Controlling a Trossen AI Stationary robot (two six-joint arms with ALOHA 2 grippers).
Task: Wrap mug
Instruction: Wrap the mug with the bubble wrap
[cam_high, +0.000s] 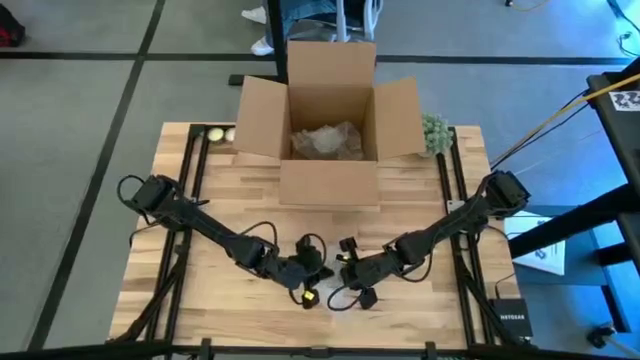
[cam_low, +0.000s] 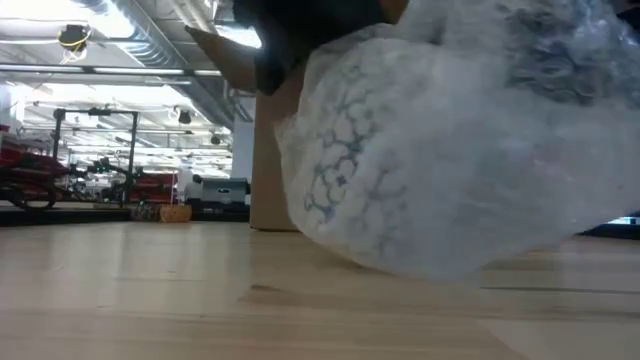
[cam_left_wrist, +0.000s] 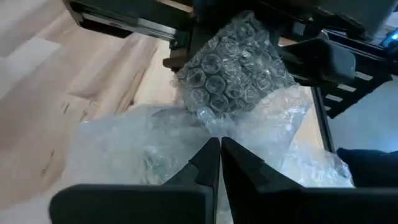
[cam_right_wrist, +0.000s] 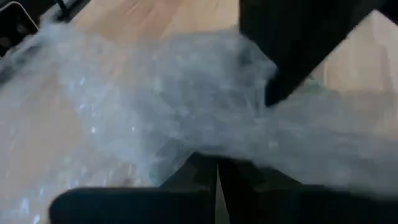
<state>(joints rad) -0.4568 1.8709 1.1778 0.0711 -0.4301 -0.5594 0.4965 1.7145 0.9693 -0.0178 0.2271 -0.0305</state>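
Note:
A bundle of clear bubble wrap (cam_low: 450, 150) hangs close to the low camera, near the table's front middle. The mug is hidden; I cannot tell whether it sits inside the wrap. My left gripper (cam_high: 316, 264) and my right gripper (cam_high: 347, 262) meet there, tip to tip, and each is shut on the wrap. In the left wrist view a bunched wad of wrap (cam_left_wrist: 231, 68) stands up beyond my left gripper (cam_left_wrist: 220, 148), in front of the other arm's dark body. In the right wrist view the wrap (cam_right_wrist: 186, 106) drapes over my right gripper (cam_right_wrist: 216, 167). My left gripper pinches the bubble wrap between its two fingers at a gathered spot (cam_left_wrist: 219, 132) just below the bunched wad, coming level from the table's left. How many layers it has cannot be told. The sheet spreads slack to both sides of the fingers. My right gripper is shut on the bubble wrap from the table's right, but the wrap itself (cam_right_wrist: 249, 155) lies over the fingertips and hides the place of contact. The sheet runs slack away from the fingers over the table.
An open cardboard box (cam_high: 330, 120) with crumpled wrap inside stands at the far middle of the wooden table (cam_high: 200, 290). A small green plant-like object (cam_high: 435, 132) sits to its right and two pale round things (cam_high: 215, 134) to its left. A person's feet show beyond the table.

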